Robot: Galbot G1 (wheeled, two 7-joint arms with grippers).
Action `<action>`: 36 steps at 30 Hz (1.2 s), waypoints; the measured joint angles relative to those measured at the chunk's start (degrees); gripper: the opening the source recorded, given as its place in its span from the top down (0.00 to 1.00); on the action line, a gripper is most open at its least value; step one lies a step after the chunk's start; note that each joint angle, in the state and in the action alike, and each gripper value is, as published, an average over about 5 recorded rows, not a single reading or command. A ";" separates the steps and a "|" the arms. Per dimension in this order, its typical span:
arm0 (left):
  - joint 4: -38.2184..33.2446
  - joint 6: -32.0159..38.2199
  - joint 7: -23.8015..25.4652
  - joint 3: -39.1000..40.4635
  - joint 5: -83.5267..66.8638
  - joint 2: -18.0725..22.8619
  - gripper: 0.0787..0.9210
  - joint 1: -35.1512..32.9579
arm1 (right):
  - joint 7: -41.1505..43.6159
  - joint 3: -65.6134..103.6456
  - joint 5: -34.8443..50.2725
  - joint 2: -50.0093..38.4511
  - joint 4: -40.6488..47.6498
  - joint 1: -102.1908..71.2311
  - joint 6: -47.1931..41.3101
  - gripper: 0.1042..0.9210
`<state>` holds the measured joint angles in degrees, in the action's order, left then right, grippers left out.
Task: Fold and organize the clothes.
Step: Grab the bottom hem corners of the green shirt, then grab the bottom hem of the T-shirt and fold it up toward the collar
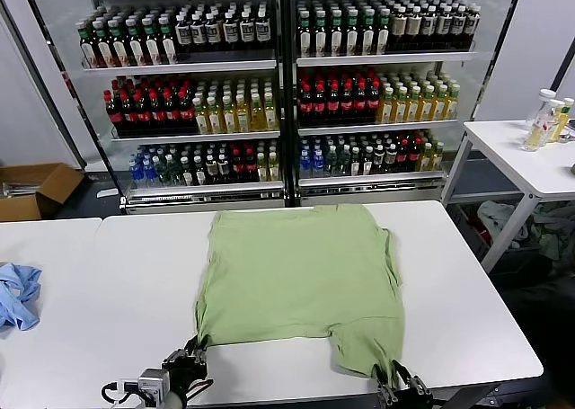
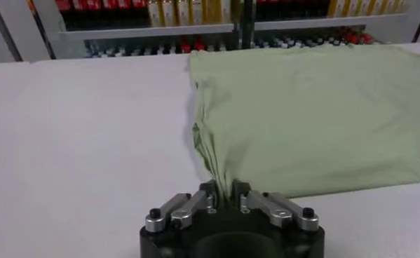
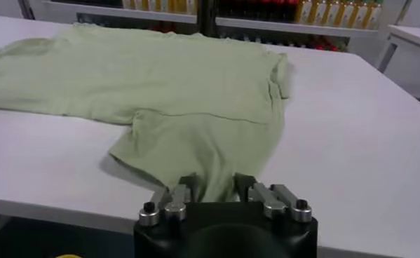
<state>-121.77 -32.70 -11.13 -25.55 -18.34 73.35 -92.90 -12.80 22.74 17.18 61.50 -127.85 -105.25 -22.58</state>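
Left gripper (image 2: pixel 224 193) pinches the near corner of the plain light green cotton T-shirt (image 1: pixel 301 274). Right gripper (image 3: pixel 215 184) clamps its near sleeve hem. No writing is legible.

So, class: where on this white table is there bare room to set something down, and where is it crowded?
Bare table lies between the light blue cloth and the green T-shirt, and again right of the shirt to the table's edge. The near edge is crowded: the left gripper and right gripper each pinch a shirt corner there.
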 measured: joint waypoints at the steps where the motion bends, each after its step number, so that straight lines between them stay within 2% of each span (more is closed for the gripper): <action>1: -0.14 -0.01 0.09 -0.11 -0.35 0.00 0.95 -0.12 | 0.12 0.03 0.06 -0.07 -0.11 0.03 0.18 0.85; 6: -1.38 -0.18 0.77 -0.74 -2.74 0.03 0.98 -0.80 | 0.63 0.46 0.00 -0.57 -0.80 -0.02 2.06 0.98; 23: -11.13 -0.22 2.06 -4.01 -12.42 -1.86 0.99 -2.12 | 0.55 5.83 3.68 -5.08 -5.51 3.82 7.07 0.99; 30: -11.31 0.14 2.30 -4.49 -16.16 -4.51 0.99 0.53 | 0.28 5.74 7.64 -8.49 -3.14 10.26 6.94 0.99; 36: -8.67 0.68 2.79 -3.75 -18.55 -8.01 0.99 4.43 | 0.62 4.24 10.57 -11.48 0.97 17.13 6.77 0.99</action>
<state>-130.44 -32.02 -8.35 -29.30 -36.90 65.34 -88.47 -12.17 26.98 27.75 50.02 -126.87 -88.11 -15.80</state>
